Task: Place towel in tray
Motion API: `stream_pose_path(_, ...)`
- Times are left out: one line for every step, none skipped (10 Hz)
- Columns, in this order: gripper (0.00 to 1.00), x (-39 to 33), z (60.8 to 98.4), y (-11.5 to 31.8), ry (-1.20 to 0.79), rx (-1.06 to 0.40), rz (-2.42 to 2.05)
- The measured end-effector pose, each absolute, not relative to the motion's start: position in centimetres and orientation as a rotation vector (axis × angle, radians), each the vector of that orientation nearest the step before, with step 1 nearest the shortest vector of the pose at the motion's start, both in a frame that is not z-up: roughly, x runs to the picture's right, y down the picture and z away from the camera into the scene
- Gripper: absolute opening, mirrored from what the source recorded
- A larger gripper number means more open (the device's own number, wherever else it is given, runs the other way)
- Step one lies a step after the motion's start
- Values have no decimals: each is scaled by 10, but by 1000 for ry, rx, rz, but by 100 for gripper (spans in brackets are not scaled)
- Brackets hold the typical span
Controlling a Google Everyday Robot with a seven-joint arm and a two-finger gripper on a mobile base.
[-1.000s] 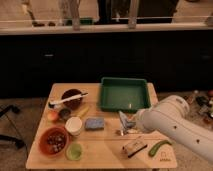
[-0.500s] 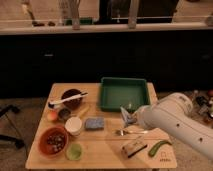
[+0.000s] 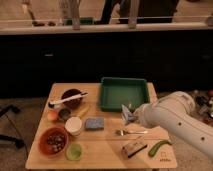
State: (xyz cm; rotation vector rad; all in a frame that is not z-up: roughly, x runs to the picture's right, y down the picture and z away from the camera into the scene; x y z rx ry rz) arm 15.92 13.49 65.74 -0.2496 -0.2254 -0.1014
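Camera view: tool (image 3: 131, 116) seemingly grasps towel (image 3: 126, 113) just beside tray (image 3: 123, 93) front edge.

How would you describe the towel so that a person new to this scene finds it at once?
Start at the green tray at the back of the wooden table. Just off its front right corner, the gripper at the end of the white arm holds the towel above the table. It is a thin, crumpled grey-blue cloth, unlike the thick blue sponge lying flat further left.

Wooden table (image 3: 105, 150), dark cabinets (image 3: 75, 60) behind, speckled floor (image 3: 15, 155), gripper (image 3: 131, 116) over table
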Motion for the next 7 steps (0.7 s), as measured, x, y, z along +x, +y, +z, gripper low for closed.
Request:
stream_pose_path(2, 160, 656, 131, -225, -244, -100)
stream_pose_path(2, 158, 657, 125, -228, -240, -103)
stream_pose_path(2, 150, 660, 116, -229, -233, -111)
stream_pose_path(2, 147, 661, 113, -227, -230, -105)
stream_pose_path(2, 149, 661, 114, -223, -227, -99)
stream_pose_path(2, 155, 660, 112, -217, -221, -92)
stream_pose_path(2, 166, 659, 107, -214, -211, -91)
